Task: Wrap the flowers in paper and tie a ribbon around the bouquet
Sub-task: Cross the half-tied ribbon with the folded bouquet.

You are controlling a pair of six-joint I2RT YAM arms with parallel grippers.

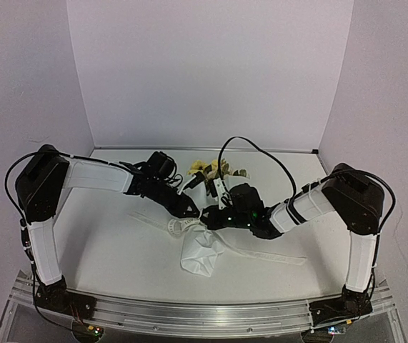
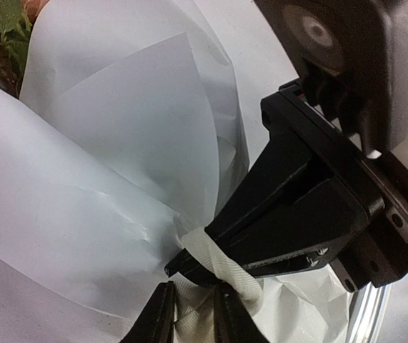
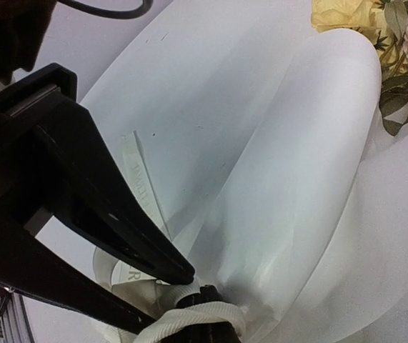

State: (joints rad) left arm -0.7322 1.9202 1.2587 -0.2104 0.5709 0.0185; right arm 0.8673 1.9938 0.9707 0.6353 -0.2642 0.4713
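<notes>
At the bouquet [image 2: 118, 200] neck, right gripper [image 2: 180, 267] clamps the ribbon [image 2: 236, 279], left gripper [image 2: 193, 299] still closing on it.

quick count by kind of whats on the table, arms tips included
flowers: 1
paper: 1
ribbon: 1
end effectors: 2, the left end effector and the right end effector
total: 5

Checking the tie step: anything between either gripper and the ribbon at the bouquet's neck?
Nothing visible. The left gripper is still closing and the right gripper has its jaws closed on the ribbon, close together, where it rings the pinched neck of the paper.
</notes>
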